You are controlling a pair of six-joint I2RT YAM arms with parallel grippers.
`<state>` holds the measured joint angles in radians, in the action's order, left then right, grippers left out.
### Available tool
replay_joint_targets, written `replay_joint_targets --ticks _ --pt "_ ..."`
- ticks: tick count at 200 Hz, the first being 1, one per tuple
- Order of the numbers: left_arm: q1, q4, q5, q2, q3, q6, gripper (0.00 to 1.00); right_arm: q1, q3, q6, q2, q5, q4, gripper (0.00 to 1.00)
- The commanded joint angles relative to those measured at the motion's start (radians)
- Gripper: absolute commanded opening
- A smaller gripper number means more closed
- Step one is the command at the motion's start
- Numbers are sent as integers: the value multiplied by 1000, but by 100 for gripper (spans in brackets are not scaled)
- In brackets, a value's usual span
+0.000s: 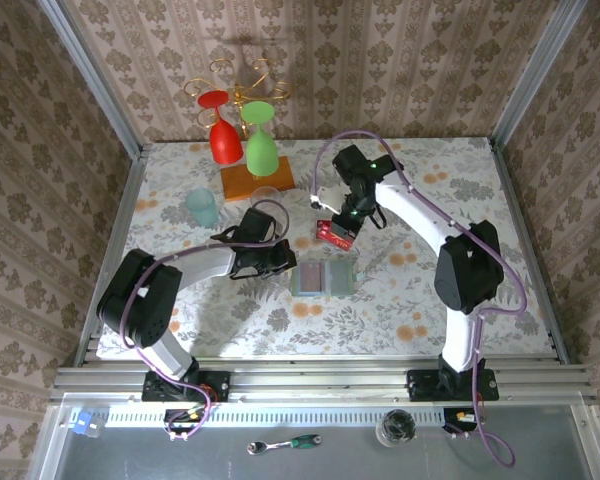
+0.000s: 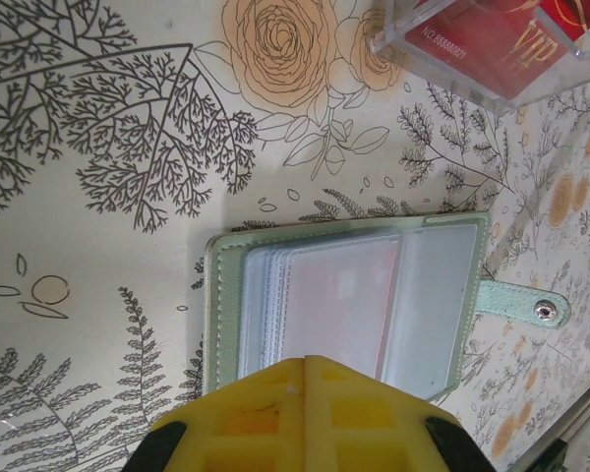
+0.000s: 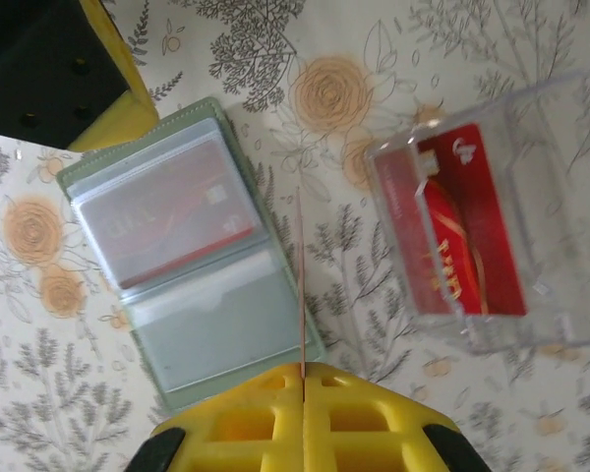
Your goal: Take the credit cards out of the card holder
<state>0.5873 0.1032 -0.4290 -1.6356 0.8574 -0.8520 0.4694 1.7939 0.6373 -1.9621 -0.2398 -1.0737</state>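
As I steady things, left gripper (image 2: 305, 372): clenched empty on open card holder (image 2: 344, 295) edge, pinning it, I judge.
Right gripper (image 3: 303, 376): clamps 1 credit card (image 3: 300, 275) edge-on, near clear box (image 3: 492, 226).

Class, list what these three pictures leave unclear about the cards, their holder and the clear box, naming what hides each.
Right wrist view: the thin credit card in the shut right gripper is edge-on, so its face is unseen.
Left wrist view: the shut left gripper hides the near edge of the pale green folding card holder; frosted sleeves blur the card count.
Same view: the clear plastic box is cut by the top edge.
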Motion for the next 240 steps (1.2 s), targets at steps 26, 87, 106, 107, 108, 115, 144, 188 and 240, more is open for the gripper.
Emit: replay_joint_targets --ticks 26,87,106,107,108,115,144,188,240 --pt "-12 42 19 23 16 24 1 -8 218 177 -147 48 -168 2" --pt "-17 71 30 22 31 30 1 -24 481 234 -312 122 -275 2" --pt "-17 76 32 19 31 27 1 -30 523 241 -339 146 -272 2" --pt "-17 75 32 19 31 26 1 -31 525 241 -340 148 -271 2" --pt "-17 75 32 18 32 26 1 -31 526 242 -342 149 -270 2" --pt "-17 79 32 17 32 27 1 -31 537 247 -350 155 -270 2" --pt "-17 93 35 13 40 27 1 -31 557 262 -378 158 -267 2" --pt "-17 96 38 4 42 18 1 -32 562 265 -400 140 -258 2" --pt "-17 98 39 -3 43 12 1 -32 556 258 -428 131 -269 4"
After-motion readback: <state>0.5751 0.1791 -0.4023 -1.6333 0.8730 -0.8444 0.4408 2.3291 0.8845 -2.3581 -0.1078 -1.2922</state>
